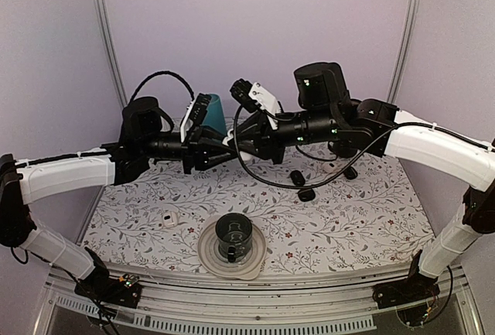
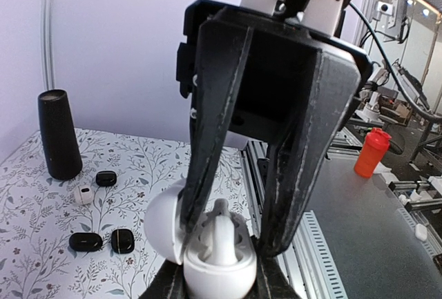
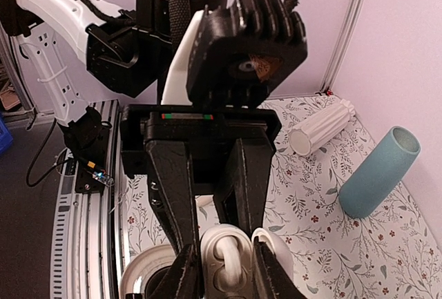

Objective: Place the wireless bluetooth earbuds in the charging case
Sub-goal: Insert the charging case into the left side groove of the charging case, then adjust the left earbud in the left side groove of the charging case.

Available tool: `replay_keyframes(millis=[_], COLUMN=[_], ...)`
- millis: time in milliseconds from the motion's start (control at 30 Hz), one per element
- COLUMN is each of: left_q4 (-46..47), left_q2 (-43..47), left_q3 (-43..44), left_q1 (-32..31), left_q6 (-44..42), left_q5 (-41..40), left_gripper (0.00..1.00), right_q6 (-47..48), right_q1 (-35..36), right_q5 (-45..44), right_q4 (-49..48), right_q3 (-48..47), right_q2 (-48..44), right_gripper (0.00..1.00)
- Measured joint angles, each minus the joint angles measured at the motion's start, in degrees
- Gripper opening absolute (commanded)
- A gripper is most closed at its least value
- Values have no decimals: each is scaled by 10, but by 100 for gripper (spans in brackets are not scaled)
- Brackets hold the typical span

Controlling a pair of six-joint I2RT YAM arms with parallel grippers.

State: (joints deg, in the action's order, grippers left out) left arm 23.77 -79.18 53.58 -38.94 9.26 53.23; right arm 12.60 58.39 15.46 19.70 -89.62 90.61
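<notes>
The white charging case (image 2: 219, 271) is held in the air above the table's middle, its lid (image 2: 161, 226) swung open to one side. My left gripper (image 2: 221, 280) is shut on the case body. One white earbud (image 2: 221, 233) stands in a socket of the case, stem up. My right gripper (image 3: 228, 278) comes in from the opposite side; its fingers (image 2: 207, 168) straddle the earbud with a gap on each side, so it stands open. In the top view the two grippers meet at the case (image 1: 227, 140). The right wrist view shows the earbud (image 3: 231, 261) seated in the case.
Three black oval objects (image 1: 307, 194) lie on the floral table at right of centre. A small white piece with a dark mark (image 1: 170, 218) lies at the left. A black cup (image 1: 234, 236) stands on a pale plate (image 1: 207, 256) near the front. A teal vase (image 1: 213, 111) and a black cylinder (image 2: 59, 133) stand at the back, and a white ribbed cylinder lies there on its side.
</notes>
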Motion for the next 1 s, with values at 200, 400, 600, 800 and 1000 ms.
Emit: replay_keyframes(millis=[200, 400, 600, 800, 1000], left_q4=[6, 8, 8, 8, 8], left_q2=[0, 0, 0, 0, 0], left_q3=[0, 0, 0, 0, 0], left_q1=[0, 1, 2, 3, 3], left_q6=[0, 2, 2, 3, 3], left_q5=[-2, -2, -1, -1, 0], left_gripper=[0, 0, 0, 0, 0], right_q6=[-6, -13, -28, -43, -56], right_q1=[0, -1, -8, -11, -16], right_q5=[-3, -8, -18, -46, -67], right_q4=[0, -7, -20, -27, -26], right_q3=[0, 0, 0, 0, -2], right_q2=[-4, -11, -22, -28, -27], right_gripper=[28, 32, 43, 60, 68])
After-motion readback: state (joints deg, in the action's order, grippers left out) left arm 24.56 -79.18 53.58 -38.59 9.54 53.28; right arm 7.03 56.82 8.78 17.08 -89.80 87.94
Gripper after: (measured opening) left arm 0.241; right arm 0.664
